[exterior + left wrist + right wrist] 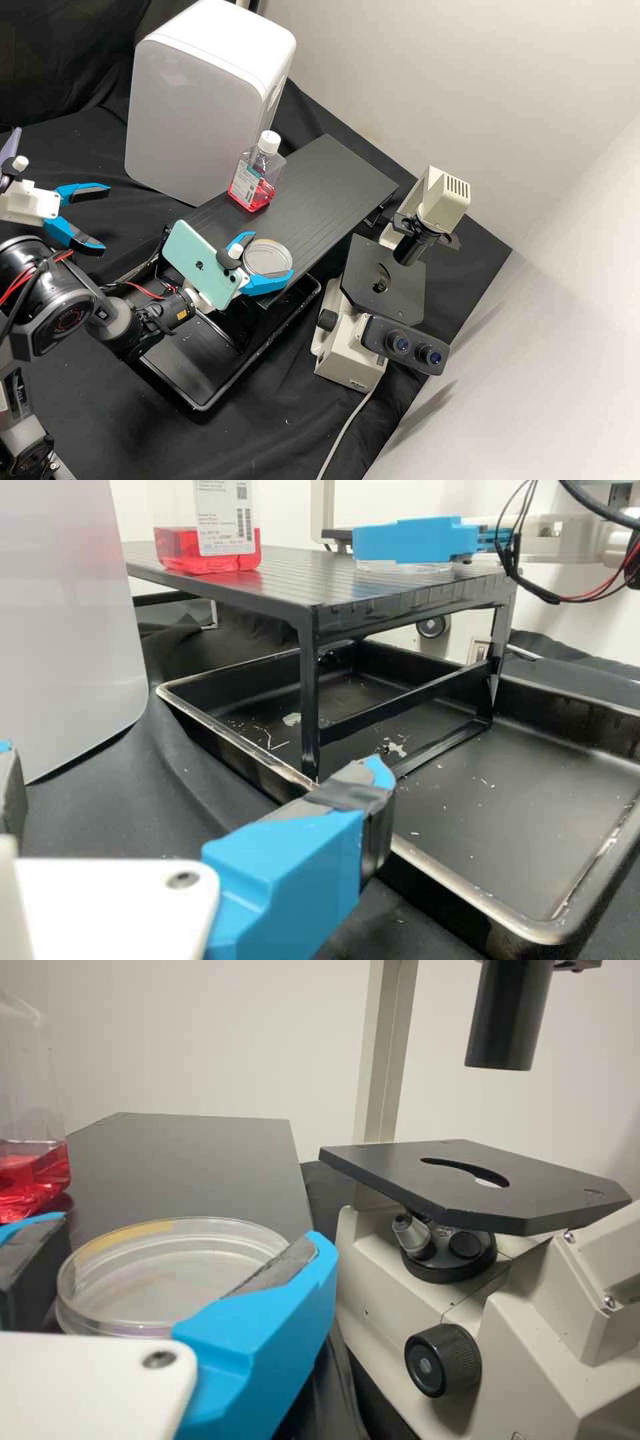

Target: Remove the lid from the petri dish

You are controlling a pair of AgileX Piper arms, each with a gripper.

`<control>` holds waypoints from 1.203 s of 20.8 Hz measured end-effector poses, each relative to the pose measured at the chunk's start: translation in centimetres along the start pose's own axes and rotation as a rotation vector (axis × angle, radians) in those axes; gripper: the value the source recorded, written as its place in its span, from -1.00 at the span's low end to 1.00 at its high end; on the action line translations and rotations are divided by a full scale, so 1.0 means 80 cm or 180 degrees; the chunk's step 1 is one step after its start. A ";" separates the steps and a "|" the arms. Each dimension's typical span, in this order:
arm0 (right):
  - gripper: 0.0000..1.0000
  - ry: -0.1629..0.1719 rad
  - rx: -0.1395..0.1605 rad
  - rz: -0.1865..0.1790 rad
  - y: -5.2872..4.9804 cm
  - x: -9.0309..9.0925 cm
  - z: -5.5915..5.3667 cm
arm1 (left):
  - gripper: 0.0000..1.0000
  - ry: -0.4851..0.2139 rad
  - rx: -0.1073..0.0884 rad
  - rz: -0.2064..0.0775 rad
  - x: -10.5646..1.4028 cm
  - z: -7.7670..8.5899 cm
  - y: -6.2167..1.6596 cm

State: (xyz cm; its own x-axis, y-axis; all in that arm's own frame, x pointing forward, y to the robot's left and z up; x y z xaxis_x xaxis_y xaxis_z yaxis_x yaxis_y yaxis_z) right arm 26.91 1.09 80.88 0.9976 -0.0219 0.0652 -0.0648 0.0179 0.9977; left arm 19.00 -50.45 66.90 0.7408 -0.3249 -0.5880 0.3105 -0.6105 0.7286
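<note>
The right jaws are closed around the dish (pixel 268 257), a blue finger against its rim on each side. In the right wrist view the nearer finger's dark pad lies along the dish's edge. The left jaws are spread wide with nothing between them, their fingers (pixel 73 237) hanging over the worktop (pixel 267 427) at the far left, well apart from the dish.

The dish sits flat on the near end of a black shelf (pixel 320 193), its clear lid (pixel 175 1255) on. The inside looks pale, with a yellowish tint along one side of the rim.

A flask (pixel 253 177) of red liquid with a white cap stands upright farther back on the shelf, just in front of a large white box (pixel 200 100). The shelf's legs stand in a shallow black tray (pixel 200 393) – the left wrist view shows pale flecks scattered over the tray's floor.

To the right of the shelf, near the dish, stands a microscope (pixel 373 300) with a black stage, twin eyepieces facing the near edge and a white cable running off the worktop. A mint-green phone (pixel 200 263) rides on the right arm's wrist, just behind the jaws. Red and black wires loop along that arm.
</note>
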 end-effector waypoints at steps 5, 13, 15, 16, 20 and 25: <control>-1.00 0.0000 0.0000 0.0000 0.000 0.000 0.000 | 1.00 -0.0003 0.0001 -0.0001 0.000 0.000 -0.0001; -1.00 0.0002 0.0000 0.0002 0.000 0.000 0.000 | 1.00 -0.0008 0.0000 -0.0002 0.000 0.001 -0.0003; -1.00 0.0006 0.0000 0.0007 0.001 0.000 -0.001 | 1.00 0.0002 -0.0006 0.0001 0.000 0.001 -0.0003; -1.00 0.0006 0.0000 0.0007 0.001 0.000 -0.001 | 1.00 0.0001 -0.0006 0.0007 0.001 0.001 0.0002; -1.00 0.0090 0.0001 0.0061 0.008 -0.007 -0.008 | 1.00 -0.0002 -0.0007 0.0014 0.001 0.002 0.0007; -1.00 0.0238 0.0043 0.0160 0.019 -0.015 -0.020 | 1.00 0.0010 -0.0013 0.0017 0.001 0.002 0.0007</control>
State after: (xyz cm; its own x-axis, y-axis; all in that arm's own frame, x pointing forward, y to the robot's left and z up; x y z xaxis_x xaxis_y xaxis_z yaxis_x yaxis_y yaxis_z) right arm 25.65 2.77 82.32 0.9920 0.0534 0.1142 -0.1145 0.0036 0.9934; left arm 19.01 -50.62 66.83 0.7443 -0.3260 -0.5829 0.3089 -0.6058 0.7332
